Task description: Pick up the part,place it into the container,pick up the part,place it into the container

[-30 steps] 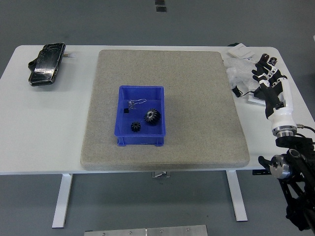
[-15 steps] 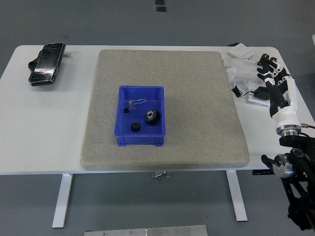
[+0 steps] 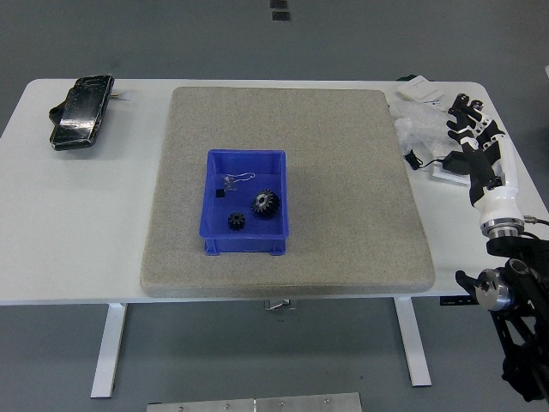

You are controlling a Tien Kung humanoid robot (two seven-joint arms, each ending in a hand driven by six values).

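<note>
Gears: two black gears lie inside the blue bin (image 3: 246,206), which sits on the grey mat (image 3: 343,172) slightly left of table centre. The small gear (image 3: 236,221) is nearer the front wall; the large gear (image 3: 265,202) lies just behind it and to its right, apart from it. A small black block (image 3: 219,195) and a wire clip (image 3: 237,180) occupy the far part of the bin floor.

Status, as judged: both parts appear to be in the container already. No further part is visible on the mat.

Right hand (image 3: 474,137): raised at the right edge of the table (image 3: 86,240), over its far right corner. Fingers are spread loosely and hold nothing. The forearm runs from the lower right corner up toward the hand.

Left hand: not in view.

Governing relation: the bin lies well to the left of the right hand and nearer the front edge. The right hand is the only hand available, so any return to the bin calls for a long leftward reach across the mat.

Far zone: clear bags and papers (image 3: 416,120) lie just beside the right hand at the far right corner. A black device (image 3: 79,112) lies at the far left corner, well apart from the bin.
</note>
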